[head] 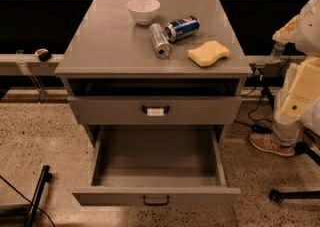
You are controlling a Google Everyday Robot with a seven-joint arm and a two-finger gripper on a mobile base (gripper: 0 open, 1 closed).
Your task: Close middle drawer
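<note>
The middle drawer (156, 197) is a wide, shallow grey drawer with a plain black bar handle (156, 200). It is pulled far out towards me, and its inside (156, 158) is empty. Above it, the taller drawer front (115, 111) with a white tag on its handle (155, 111) stands slightly out from the cabinet. My arm (302, 86) is at the right edge of the view, well clear of the cabinet. The gripper (278, 51) is beside the cabinet's top right corner and touches nothing.
On the cabinet top (105, 41) are a white bowl (143, 10), a silver can (159, 40) and a blue can (182, 28), both lying down, and a yellow sponge (208, 53). A shoe (271, 144) and a chair base (295, 194) are on the floor at the right. A black bar (37, 196) is at the lower left.
</note>
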